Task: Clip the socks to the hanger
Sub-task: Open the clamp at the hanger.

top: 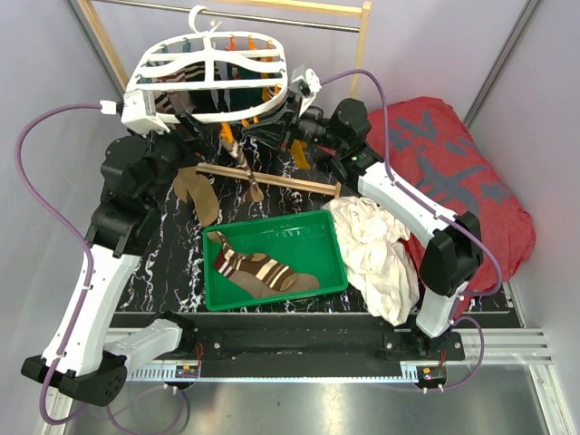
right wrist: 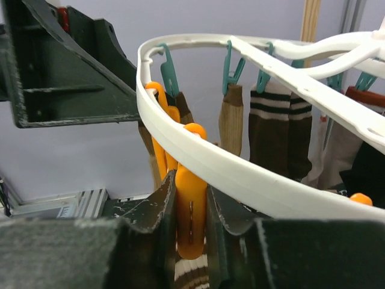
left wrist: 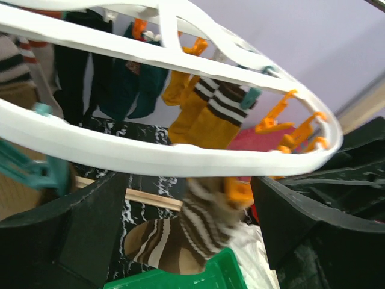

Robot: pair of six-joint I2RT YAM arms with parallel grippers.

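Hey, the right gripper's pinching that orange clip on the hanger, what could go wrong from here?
1. The right gripper squeezes the orange clip while the left gripper stands open, holding nothing; if the striped sock sits shallow in the clip, it may drop.
2. The hanger hangs free, so pushing may swing it.

The place is assessed as a robotics laboratory test cell, not a home. Two robot arms, the left arm (top: 86,299) and the right arm (top: 403,199), are found bolted to an aluminium rail (top: 517,343) at the table's near edge. Purple cables (top: 63,109) are looped loosely from the arms. The cell is enclosed by plain pale wall panels (top: 426,45) held in bare metal posts (top: 496,63). The tabletop (top: 159,272) is covered in black marbled sheet. Household laundry items, the hanger (top: 210,89) on a wooden rack (top: 364,32) and a green crate (top: 276,297), are noted among this equipment.
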